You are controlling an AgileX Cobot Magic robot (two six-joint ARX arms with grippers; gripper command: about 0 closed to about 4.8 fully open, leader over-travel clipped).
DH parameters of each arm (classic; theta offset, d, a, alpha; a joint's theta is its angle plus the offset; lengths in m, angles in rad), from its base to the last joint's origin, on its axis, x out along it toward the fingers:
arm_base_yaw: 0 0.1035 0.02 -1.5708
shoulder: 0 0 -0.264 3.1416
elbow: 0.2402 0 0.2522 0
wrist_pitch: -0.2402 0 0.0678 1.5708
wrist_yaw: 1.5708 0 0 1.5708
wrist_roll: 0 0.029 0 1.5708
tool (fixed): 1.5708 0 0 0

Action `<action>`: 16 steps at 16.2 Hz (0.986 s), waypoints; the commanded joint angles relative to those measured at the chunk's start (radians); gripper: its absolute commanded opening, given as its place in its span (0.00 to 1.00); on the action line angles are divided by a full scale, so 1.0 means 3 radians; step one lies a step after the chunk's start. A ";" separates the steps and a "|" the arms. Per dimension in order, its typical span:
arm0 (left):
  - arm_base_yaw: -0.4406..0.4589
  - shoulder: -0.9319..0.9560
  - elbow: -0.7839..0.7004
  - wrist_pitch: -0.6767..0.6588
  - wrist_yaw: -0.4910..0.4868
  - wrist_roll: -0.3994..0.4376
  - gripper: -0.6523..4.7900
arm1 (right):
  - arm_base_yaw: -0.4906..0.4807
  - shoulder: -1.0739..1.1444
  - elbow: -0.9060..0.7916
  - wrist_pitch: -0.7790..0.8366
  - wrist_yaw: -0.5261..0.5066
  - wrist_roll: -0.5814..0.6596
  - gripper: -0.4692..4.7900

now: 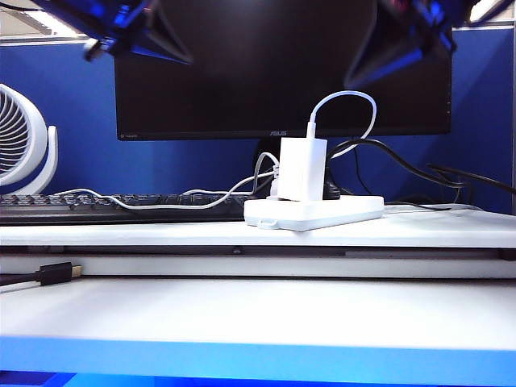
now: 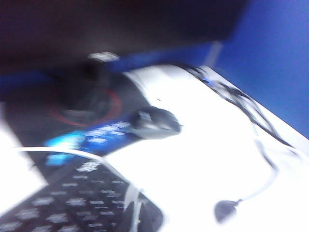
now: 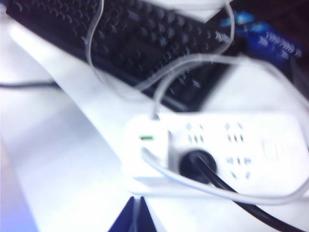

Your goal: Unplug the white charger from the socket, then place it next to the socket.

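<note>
The white charger point(image 1: 303, 169) stands upright, plugged into the socket point(image 1: 314, 213) on the tabletop point(image 1: 242, 310), keyboard point(image 1: 113, 206) just to its left. Both arms hang high, blurred against the monitor point(image 1: 274, 64): left gripper point(image 1: 137, 36) up left, jaws unreadable; right gripper point(image 3: 131, 220) above the strip, jaws pinched together on nothing.
</note>
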 commanded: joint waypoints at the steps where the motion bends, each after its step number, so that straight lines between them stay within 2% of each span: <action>1: -0.0008 0.0092 0.0011 0.0033 0.0029 0.0089 0.11 | 0.0145 0.0192 0.0013 0.0058 -0.0024 -0.0074 0.63; 2: -0.0008 0.0118 0.0011 0.0009 0.0027 0.0102 0.11 | 0.0182 0.0245 0.0013 0.0114 -0.0017 -0.0074 0.66; 8: -0.0008 0.0175 0.0011 -0.0092 0.0158 0.0422 0.11 | 0.0186 0.0493 0.0014 0.0429 -0.0039 -0.0074 0.66; 16: -0.0008 0.0196 0.0011 -0.0108 0.0191 0.0421 0.11 | 0.0247 0.0801 0.0015 0.0638 -0.0028 -0.0072 0.66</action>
